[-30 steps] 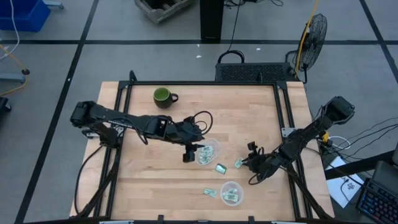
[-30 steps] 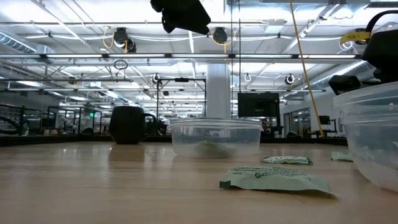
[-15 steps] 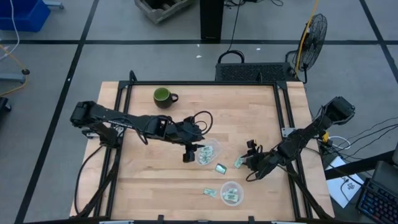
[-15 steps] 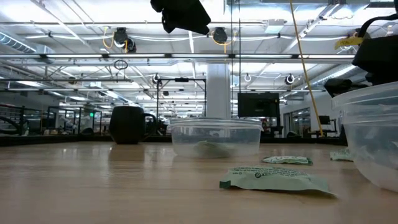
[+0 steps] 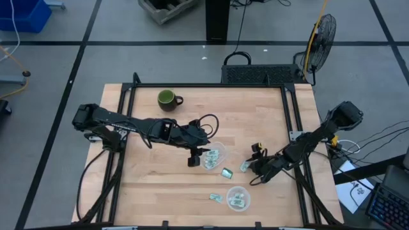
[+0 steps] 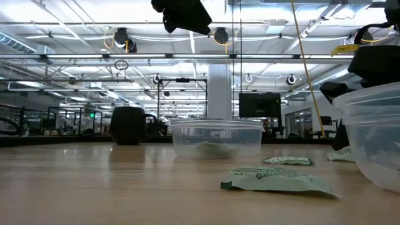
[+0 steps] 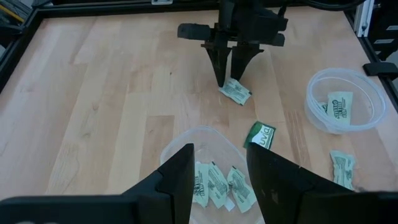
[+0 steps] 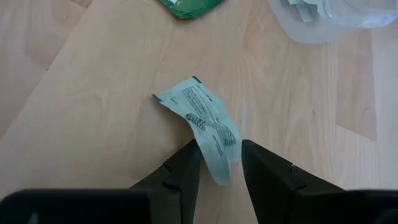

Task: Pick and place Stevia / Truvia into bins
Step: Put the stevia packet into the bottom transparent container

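Observation:
Light green and white Stevia packets lie around two clear bins. The far bin (image 5: 213, 155) holds several packets (image 7: 214, 183); the near bin (image 5: 238, 199) holds some too. Loose on the wood are a darker green packet (image 5: 226, 172), one packet (image 5: 216, 197) left of the near bin, and one packet (image 8: 202, 121) under my right gripper. My right gripper (image 8: 221, 165) is open and low over that packet, a finger on either side of its end. My left gripper (image 7: 217, 168) hangs open above the far bin's left rim. My right gripper comes down on the loose packet from above, slanting, with its fingers (image 8: 186, 165) standing on either side of the packet's end (image 8: 219, 158). The packet lies bent on the table. Whether the fingers touch it, I cannot tell.
A dark green mug (image 5: 168, 99) stands near the table's far edge, left of centre. Black rails frame the table (image 5: 255, 108). Bare wood spreads over the left half and the far right part. In the low view, a packet (image 6: 275, 179) lies in front of the far bin (image 6: 215, 137).
My right gripper has moved down and a little toward the table's left, onto the loose packet beside the green one. The left arm, the bins and the other packets have kept still.

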Robot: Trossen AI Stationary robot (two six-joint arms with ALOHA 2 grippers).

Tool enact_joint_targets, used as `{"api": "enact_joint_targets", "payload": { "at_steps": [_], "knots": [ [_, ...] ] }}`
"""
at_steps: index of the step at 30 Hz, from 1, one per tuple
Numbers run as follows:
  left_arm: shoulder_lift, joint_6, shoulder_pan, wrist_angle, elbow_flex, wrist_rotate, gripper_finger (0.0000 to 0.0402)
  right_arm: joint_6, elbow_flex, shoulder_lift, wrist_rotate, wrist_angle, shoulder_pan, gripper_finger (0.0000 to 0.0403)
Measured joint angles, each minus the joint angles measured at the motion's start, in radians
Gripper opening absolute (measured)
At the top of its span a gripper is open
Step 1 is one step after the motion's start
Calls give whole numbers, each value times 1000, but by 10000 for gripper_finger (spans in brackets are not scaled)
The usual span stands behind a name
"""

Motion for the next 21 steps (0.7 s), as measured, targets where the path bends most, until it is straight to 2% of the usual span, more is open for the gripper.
{"api": "enact_joint_targets", "payload": {
  "at_steps": [7, 14, 21],
  "knots": [
    [0, 11, 0, 0, 0, 0, 152, 0, -2, 1, -10, 34, 0, 76],
    [0, 13, 0, 0, 0, 0, 152, 5, -4, 2, -35, 77, 0, 8],
    [0, 9, 0, 0, 0, 0, 152, -12, 11, -13, -32, 131, 11, 3]
  ]
}}
